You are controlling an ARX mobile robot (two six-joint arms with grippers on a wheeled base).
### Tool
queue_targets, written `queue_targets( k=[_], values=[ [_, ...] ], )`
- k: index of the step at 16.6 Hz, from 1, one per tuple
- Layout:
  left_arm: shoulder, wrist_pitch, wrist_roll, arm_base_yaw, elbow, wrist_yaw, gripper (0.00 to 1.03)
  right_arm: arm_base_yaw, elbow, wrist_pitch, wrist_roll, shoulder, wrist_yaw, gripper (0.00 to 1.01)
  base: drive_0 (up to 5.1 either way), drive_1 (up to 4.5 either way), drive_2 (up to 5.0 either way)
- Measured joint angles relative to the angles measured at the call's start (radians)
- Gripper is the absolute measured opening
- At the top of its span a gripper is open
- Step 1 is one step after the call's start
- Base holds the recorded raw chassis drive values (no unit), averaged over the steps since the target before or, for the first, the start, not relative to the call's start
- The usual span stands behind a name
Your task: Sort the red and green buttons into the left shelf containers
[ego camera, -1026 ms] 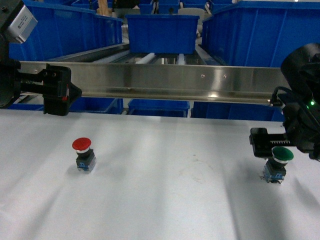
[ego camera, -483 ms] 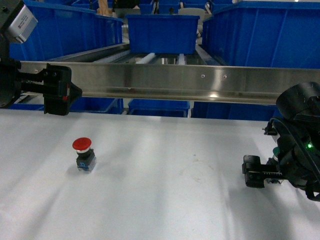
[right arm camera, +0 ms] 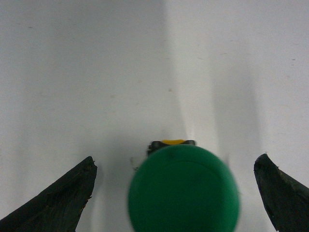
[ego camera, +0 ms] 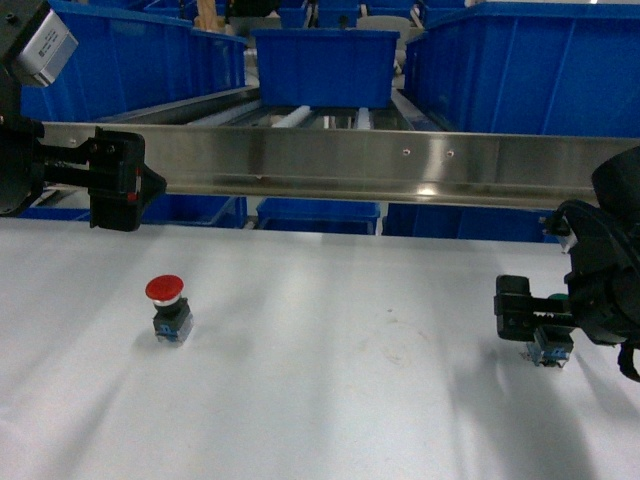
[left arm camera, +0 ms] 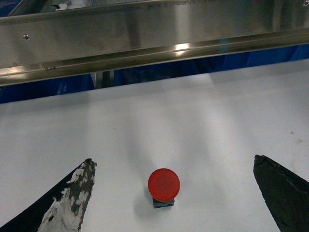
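Note:
The red button (ego camera: 166, 303) stands upright on the white table (ego camera: 330, 340) at the left. In the left wrist view the red button (left arm camera: 163, 185) lies between and below the spread fingers of my left gripper (left arm camera: 173, 160), which is open and well above it. In the head view my left gripper (ego camera: 125, 182) hangs in front of the shelf rail. The green button (right arm camera: 183, 189) fills the gap of my right gripper (right arm camera: 176, 158), whose fingers (right arm camera: 72, 193) stand wide on either side without touching it. In the head view the right gripper (ego camera: 535, 312) hides most of the green button (ego camera: 551, 345).
The shelf's shiny steel rail (ego camera: 350, 162) runs across behind the table, with roller tracks behind it. Blue containers sit on it at the left (ego camera: 120, 60), middle (ego camera: 322, 65) and right (ego camera: 520, 65). More blue bins (ego camera: 318, 214) show below the rail.
My right gripper dropped low over the green button, then came back up a little, its fingers still around the cap. The button, the red button and the left arm stayed put.

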Motion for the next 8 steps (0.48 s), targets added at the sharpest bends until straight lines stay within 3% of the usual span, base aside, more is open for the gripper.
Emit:
queue_targets(
  k=[3,6,8],
  values=[
    [0.000,0.000,0.000,0.000,0.000,0.000,0.98,-0.049,-0.028,0.023,-0.068,-0.003,-0.018,0.98,0.0,0.00,0.0],
    [0.000,0.000,0.000,0.000,0.000,0.000,0.98,-0.045,-0.032,0.035,-0.095,-0.028,-0.097,0.98,0.0,0.00,0.0],
    [0.000,0.000,0.000,0.000,0.000,0.000,0.98,-0.038,-0.032,0.038,-0.095,-0.036,-0.100,0.98,0.0,0.00,0.0]
  ],
)
